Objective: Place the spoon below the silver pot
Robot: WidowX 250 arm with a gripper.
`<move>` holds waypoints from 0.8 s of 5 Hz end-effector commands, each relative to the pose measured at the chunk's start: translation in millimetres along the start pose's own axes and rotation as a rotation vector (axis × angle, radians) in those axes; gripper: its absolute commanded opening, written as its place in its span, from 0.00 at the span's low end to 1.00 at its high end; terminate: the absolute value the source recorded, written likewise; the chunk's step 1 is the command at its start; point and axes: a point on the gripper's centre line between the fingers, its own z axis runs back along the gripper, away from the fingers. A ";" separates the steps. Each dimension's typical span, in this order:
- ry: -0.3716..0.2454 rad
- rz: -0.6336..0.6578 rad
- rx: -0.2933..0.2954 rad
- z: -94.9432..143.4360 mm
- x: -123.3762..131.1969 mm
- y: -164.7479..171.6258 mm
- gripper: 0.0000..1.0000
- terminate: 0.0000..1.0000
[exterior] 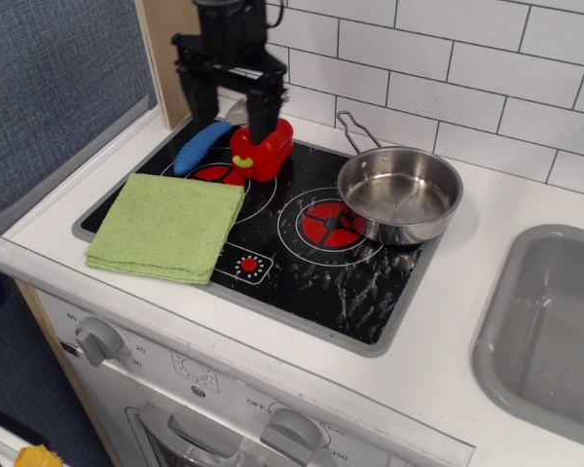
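- Observation.image view: gripper hangs over the back-left corner of the cooktop, fingers spread wide, nothing between them.
- Spoon lies on the cooktop's back-left area, blue handle toward the front-left, silver bowl toward the back wall, partly hidden behind the gripper.
- Long axis runs diagonal, front-left to back-right; the handle's middle sits just left of and below the left finger.
- Red pepper sits just beside the spoon on its right, under the right finger; crowding looks likely on descent.
- Silver pot stands well apart to the right; green cloth lies in front of the spoon.
- Judgement: a short shift toward the front-left, jaws set across the handle, then down.
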 end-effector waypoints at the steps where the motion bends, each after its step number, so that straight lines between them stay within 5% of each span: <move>1: 0.012 0.092 0.050 -5.3 6.9 53.6 1.00 0.00; 4: 0.132 0.002 -0.003 -53.3 31.7 35.3 1.00 0.00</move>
